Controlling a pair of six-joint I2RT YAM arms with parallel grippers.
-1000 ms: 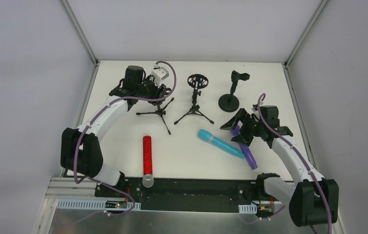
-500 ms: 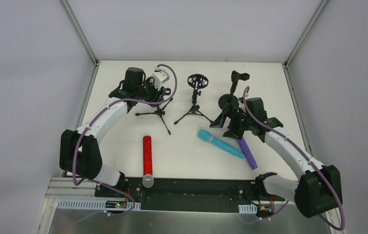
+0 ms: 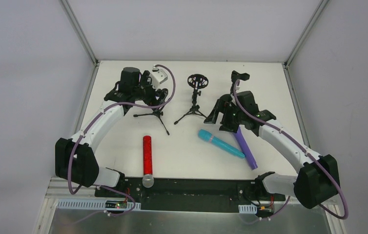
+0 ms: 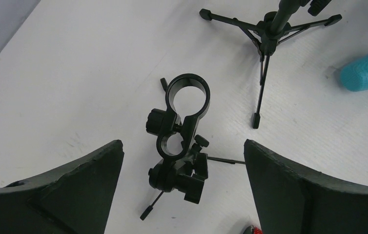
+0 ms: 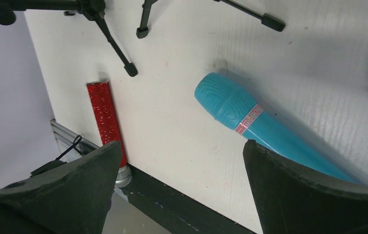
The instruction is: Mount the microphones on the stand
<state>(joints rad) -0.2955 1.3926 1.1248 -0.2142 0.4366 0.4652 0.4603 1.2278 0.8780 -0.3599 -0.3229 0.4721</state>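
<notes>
"Stock on the worktop (image 3: 182, 161), item by item?"

"Red microphone (image 3: 147, 155): flat, near the front edge, silver mesh head toward the arm bases. Cyan microphone (image 3: 220, 143): flat, slantwise, right of centre, pink ring behind its head. Purple microphone (image 3: 247, 152): flat, just beside the cyan one's tail. Touching or not, I cannot tell, and its far end is hidden under the right arm."

"Stands?"

"Three, upright along the far side. Tripod stand with ring clip (image 4: 179, 136), at left. Tripod stand with cage mount (image 3: 195, 95), centre. Round-base stand (image 3: 239, 76), at right, its base mostly hidden. All three microphones lie on the worktop, none in a stand."

"Fingers?"

"Left fingers (image 4: 70, 190): spread wide, holding nothing, hanging above the ring clip — one to each side of it in the wrist view. Right fingers (image 5: 309, 195): spread wide as well, holding nothing — above the worktop, with the cyan microphone's head showing between them."
</notes>
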